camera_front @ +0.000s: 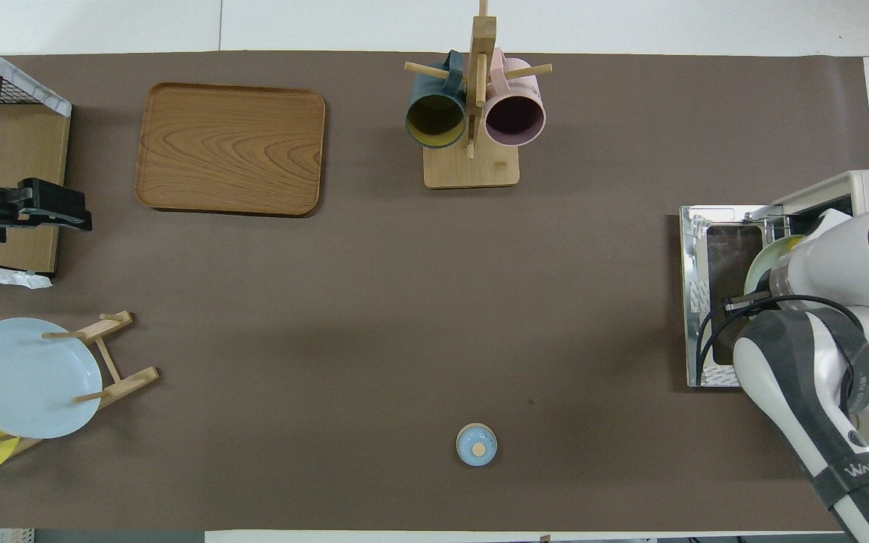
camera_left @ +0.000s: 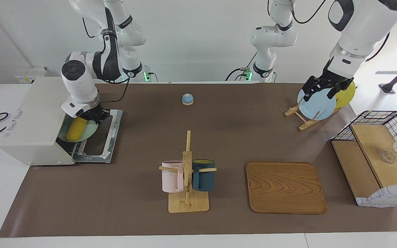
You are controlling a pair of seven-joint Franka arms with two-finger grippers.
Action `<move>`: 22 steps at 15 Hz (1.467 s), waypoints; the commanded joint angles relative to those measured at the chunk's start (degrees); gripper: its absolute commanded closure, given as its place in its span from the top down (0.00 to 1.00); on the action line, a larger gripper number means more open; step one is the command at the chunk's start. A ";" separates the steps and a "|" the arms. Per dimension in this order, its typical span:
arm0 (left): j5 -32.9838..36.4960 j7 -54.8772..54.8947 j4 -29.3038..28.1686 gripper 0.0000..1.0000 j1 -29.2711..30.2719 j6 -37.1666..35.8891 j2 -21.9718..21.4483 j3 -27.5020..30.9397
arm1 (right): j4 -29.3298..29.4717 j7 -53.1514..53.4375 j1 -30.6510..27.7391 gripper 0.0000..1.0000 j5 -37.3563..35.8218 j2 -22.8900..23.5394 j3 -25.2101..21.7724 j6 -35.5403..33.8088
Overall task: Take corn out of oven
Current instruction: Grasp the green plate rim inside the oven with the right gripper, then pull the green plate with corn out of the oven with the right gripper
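Observation:
The off-white oven (camera_left: 29, 120) stands at the right arm's end of the table, its door (camera_left: 102, 139) folded down flat. A yellow corn (camera_left: 75, 128) lies on a pale green plate (camera_left: 90, 132) that rests on the oven's rack and sticks partway out of the opening. My right gripper (camera_left: 93, 116) is down at the plate's rim, by the corn's end, and shut on that rim. In the overhead view the right arm hides the corn, and only the plate's edge (camera_front: 757, 265) shows. My left gripper (camera_left: 319, 91) hangs open over the wire basket.
A mug rack (camera_left: 187, 179) with a pink and a dark blue mug stands mid-table, with a wooden tray (camera_left: 285, 187) beside it. A small blue bell (camera_left: 187, 99) sits close to the robots. A plate rack and a wire basket with wooden shelves (camera_left: 377, 155) stand at the left arm's end.

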 commanded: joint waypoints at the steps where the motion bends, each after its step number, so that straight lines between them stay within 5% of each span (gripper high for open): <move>1: -0.45 0.79 -0.45 1.00 0.34 0.68 -0.47 -0.05 | 6.06 3.90 5.86 0.00 -1.04 1.43 0.33 -7.26; 5: -0.45 0.79 -0.45 1.00 0.34 0.68 -0.47 -0.05 | 10.82 14.87 16.74 0.00 -1.13 2.66 0.33 -11.85; 11: -0.45 0.79 -0.89 1.00 0.34 1.82 -0.47 -0.05 | 23.64 28.95 28.53 0.00 -0.52 11.53 0.42 -16.95; 16: -0.54 0.88 -1.24 1.00 0.69 2.09 -0.56 0.03 | 47.97 43.80 38.39 0.00 -0.16 30.67 0.50 -26.79; 22: -0.54 0.96 -2.56 1.00 1.13 3.23 -1.35 0.03 | 47.84 48.74 41.73 0.00 3.78 34.39 2.88 -16.27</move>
